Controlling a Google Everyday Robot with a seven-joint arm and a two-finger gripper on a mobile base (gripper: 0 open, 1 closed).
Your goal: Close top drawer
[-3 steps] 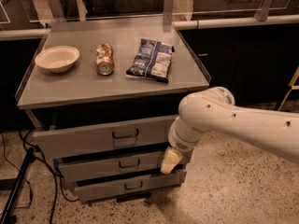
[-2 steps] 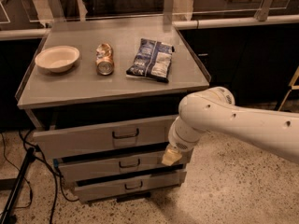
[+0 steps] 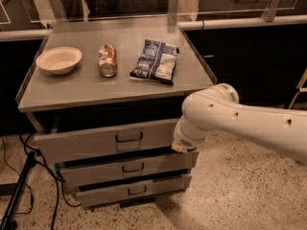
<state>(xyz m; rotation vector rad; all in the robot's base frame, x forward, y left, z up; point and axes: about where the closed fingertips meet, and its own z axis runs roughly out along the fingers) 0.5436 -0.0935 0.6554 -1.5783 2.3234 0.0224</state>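
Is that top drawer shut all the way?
No, the top drawer juts out from under the tabletop, with the claw at its front panel's right end.

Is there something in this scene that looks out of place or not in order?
Yes. The top drawer stands pulled out, with a dark gap above it. The can lies on its side and looks crumpled. The gripper is at the drawer's right end.

- Top drawer (image 3: 108, 140): wide grey front panel, dark wire handle at centre, standing partway open, level.
- Tool (image 3: 182, 146): at that panel's right end.
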